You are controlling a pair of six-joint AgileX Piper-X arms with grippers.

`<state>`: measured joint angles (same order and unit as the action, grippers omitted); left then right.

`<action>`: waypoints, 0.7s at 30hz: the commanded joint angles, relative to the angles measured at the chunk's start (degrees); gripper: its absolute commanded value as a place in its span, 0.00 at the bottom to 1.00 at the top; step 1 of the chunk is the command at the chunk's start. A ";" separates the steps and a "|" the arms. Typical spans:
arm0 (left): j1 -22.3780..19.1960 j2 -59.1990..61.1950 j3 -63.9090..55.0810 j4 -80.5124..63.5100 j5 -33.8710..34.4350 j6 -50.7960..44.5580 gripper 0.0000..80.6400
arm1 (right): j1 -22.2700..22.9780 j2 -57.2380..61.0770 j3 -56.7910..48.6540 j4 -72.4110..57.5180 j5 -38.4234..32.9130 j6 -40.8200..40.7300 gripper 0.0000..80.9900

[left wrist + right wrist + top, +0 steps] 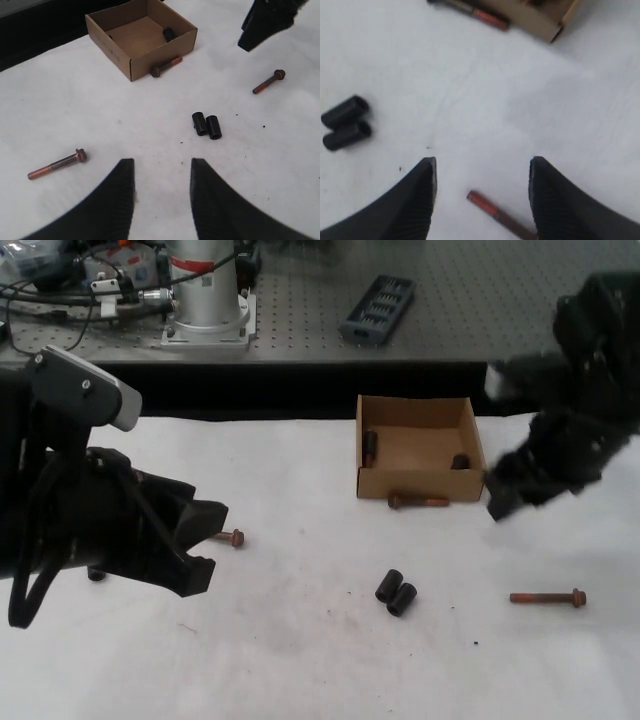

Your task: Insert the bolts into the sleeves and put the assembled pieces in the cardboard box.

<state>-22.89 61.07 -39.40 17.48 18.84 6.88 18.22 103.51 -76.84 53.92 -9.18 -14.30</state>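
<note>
Sitting near the far edge of the bench point(300, 670), about in the middle, is the cardboard box point(420, 483). Its top is open. Two dark things lie inside it. The left dark piece point(369, 446) leans on the box's left wall. The right dark piece point(460, 462) sits in the box's near right corner. It is too hard to see if they have bolts in them.

The bolt by the box point(418, 501) lies flat on the white bench. It is just outside the box's near wall and runs along it.

The two black sleeves point(396, 592) lie on their sides in the middle of the bench. They touch each other. They are closer to the near edge than the box is.

The right bolt point(548, 597) lies flat toward the right edge, well apart from the sleeves. The left bolt point(230, 537) lies flat toward the left edge.

The left end effector point(162, 200) hangs over the left part of the bench, near the left bolt. Its two fingers point(117, 200) are spread apart and hold nothing.

The right end effector point(482, 200) hangs over the right part of the bench, just beside the box's near right corner. Its fingers point(415, 200) are spread apart too, and they hold nothing. In the right wrist view the right bolt shows between them, down on the bench.

Past the far edge is a grey board point(480, 300) full of little holes. A shiny metal post point(205, 285) and a dark tray point(377, 307) stand on it.
</note>
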 commanded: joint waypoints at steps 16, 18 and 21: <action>0.03 0.04 -0.17 -0.56 -0.05 -0.51 0.34 | -0.12 -4.72 14.37 -4.07 9.18 -34.36 0.51; 0.03 0.04 -0.17 -0.43 -0.05 -0.49 0.34 | -0.12 -4.72 15.71 -7.00 9.18 -35.61 0.51; 0.03 0.04 -0.17 -0.42 -0.05 -0.49 0.34 | -0.12 -4.72 17.24 -9.96 9.18 -38.18 0.51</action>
<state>-22.89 61.07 -39.40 17.48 18.84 6.88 18.22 99.65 -59.44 44.67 0.48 -51.61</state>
